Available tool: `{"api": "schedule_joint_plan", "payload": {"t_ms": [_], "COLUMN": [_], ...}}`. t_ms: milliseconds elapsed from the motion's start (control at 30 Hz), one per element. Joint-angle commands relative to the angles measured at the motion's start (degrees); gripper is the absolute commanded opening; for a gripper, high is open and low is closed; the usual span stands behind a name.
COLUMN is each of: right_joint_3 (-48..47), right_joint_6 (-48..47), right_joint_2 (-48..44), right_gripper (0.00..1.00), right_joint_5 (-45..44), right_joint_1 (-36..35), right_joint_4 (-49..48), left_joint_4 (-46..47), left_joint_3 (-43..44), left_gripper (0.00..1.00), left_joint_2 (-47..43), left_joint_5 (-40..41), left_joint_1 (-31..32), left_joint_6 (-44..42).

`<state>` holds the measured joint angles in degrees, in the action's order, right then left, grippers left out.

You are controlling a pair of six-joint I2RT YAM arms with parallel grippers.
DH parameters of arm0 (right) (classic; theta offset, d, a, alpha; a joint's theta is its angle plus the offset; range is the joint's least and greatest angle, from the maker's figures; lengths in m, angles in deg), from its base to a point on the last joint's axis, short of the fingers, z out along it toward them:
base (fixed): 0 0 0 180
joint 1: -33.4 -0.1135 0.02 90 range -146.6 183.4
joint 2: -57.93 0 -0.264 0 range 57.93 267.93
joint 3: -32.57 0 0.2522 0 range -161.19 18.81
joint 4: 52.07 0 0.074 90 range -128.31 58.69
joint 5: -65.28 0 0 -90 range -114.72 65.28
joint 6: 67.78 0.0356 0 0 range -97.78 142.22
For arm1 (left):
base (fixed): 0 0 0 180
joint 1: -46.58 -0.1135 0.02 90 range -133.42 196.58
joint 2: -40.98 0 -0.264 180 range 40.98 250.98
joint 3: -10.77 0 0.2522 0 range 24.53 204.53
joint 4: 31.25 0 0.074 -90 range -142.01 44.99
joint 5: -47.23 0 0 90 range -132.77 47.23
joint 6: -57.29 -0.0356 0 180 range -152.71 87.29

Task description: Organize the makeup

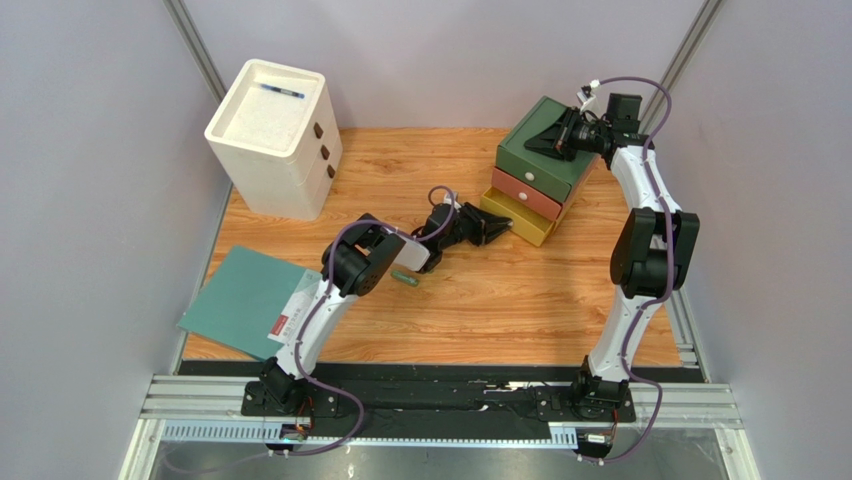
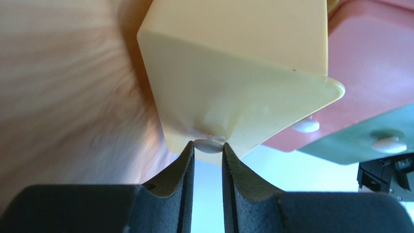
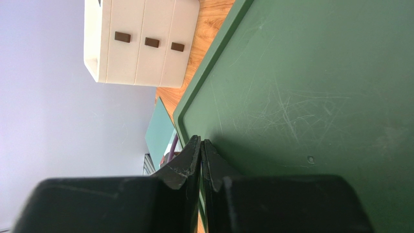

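Observation:
One piece of makeup shows, a small green tube (image 1: 405, 279) lying on the wooden table beside my left arm. The other makeup is out of view. My left gripper (image 1: 497, 228) is shut on the white knob (image 2: 209, 145) of the yellow bottom drawer (image 2: 233, 73), which stands partly pulled out of the green drawer unit (image 1: 548, 150). My right gripper (image 1: 545, 140) is shut and empty, its fingertips (image 3: 196, 145) pressed against the unit's scratched green top (image 3: 311, 97).
The pink drawer (image 2: 369, 58) and the green drawer (image 2: 359, 145) sit closed above the yellow one. A white three-drawer unit (image 1: 275, 135) stands back left with a thin blue pen (image 1: 282, 92) on top. A teal folder (image 1: 245, 300) lies at the left edge.

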<state>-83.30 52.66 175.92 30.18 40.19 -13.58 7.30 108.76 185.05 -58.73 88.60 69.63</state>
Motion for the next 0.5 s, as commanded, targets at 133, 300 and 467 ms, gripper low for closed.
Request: {"api": "schedule_joint_plan", "payload": {"t_ms": [133,300,467], "right_joint_3": [8.6,8.6,8.5], "right_joint_6": [-6.5,-6.4,-6.5], "right_joint_2": [13.2,13.2,13.1], "right_gripper": [0.11,0.11,0.11], "right_joint_5": [-12.4,-12.4,-12.4], "right_joint_1": [0.3,0.3,0.3], "right_joint_4": [12.0,11.9,12.0], "left_joint_4": [0.0,-4.4,-7.0], "left_joint_3": [-7.9,-9.9,-10.0], "left_gripper": [0.18,0.28,0.49], "left_joint_2": [-7.9,-11.2,-13.9], "left_joint_5": [-2.1,-3.4,-4.3], "left_joint_1": [0.5,0.5,0.2], "left_joint_6": [5.3,5.3,3.6]}}
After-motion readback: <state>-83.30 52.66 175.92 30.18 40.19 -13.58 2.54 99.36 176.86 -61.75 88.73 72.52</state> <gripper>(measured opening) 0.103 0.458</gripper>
